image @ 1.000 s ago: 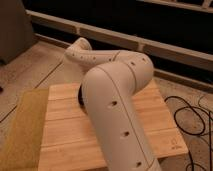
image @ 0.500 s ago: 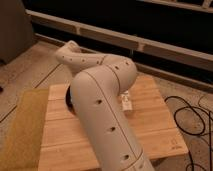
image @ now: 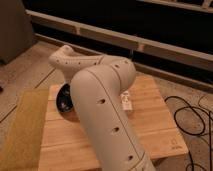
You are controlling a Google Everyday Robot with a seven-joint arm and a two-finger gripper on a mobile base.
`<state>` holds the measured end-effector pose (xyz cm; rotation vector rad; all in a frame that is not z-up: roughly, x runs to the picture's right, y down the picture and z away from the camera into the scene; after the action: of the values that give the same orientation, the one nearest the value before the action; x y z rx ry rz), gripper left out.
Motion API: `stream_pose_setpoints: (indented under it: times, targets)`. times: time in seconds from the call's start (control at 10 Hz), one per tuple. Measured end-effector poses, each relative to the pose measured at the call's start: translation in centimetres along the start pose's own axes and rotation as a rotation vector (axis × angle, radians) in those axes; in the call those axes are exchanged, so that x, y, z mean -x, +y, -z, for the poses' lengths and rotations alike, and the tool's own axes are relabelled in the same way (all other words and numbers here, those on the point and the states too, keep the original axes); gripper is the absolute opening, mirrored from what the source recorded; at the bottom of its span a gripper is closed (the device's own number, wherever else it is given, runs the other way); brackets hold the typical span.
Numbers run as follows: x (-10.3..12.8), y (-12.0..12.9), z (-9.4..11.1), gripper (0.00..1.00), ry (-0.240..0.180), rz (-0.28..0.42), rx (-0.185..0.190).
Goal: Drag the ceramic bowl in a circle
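The ceramic bowl (image: 63, 98) is dark and glossy and hangs from my gripper above the left part of the wooden tabletop (image: 150, 125). Only its left side shows; the rest is behind my arm. My big white upper arm (image: 102, 115) rises from the bottom edge, bends at the elbow and runs left to the wrist (image: 64, 59). From the wrist the gripper points down onto the bowl's right part. It is shut, and the arm hides its tips, so I cannot see where it holds the bowl.
A small white rectangular object (image: 126, 101) lies on the table just right of my arm. A yellowish mat (image: 20, 125) lines the table's left side. Black cables (image: 190, 117) loop on the floor to the right. A dark wall with ledges runs along the back.
My forearm and wrist have swung left. The bowl has been carried a little left through the air with them and shows more. The white object has come out from behind the arm.
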<state>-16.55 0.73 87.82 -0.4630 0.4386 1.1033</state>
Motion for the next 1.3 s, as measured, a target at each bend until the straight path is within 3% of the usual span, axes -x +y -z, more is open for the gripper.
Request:
stream_pose_setpoints:
  times: [0.3,0.6,0.7,1.0,1.1,1.3]
  targets:
    - [-4.2,-1.4,0.7,0.0,-0.001,-0.065,-0.01]
    - [-6.8,-2.7,0.9,0.0,0.014,-0.11,-0.03]
    - [-7.8,-3.1,0.7,0.0,0.032,-0.124,-0.053]
    - [-10.9,-7.1,-0.9,0.0,0.148,-0.215,-0.15]
    - [-11.3,-8.6,-1.4,0.0,0.189,-0.247,-0.187]
    - [-10.8,-10.2,-1.7,0.0,0.226,-0.277,-0.23]
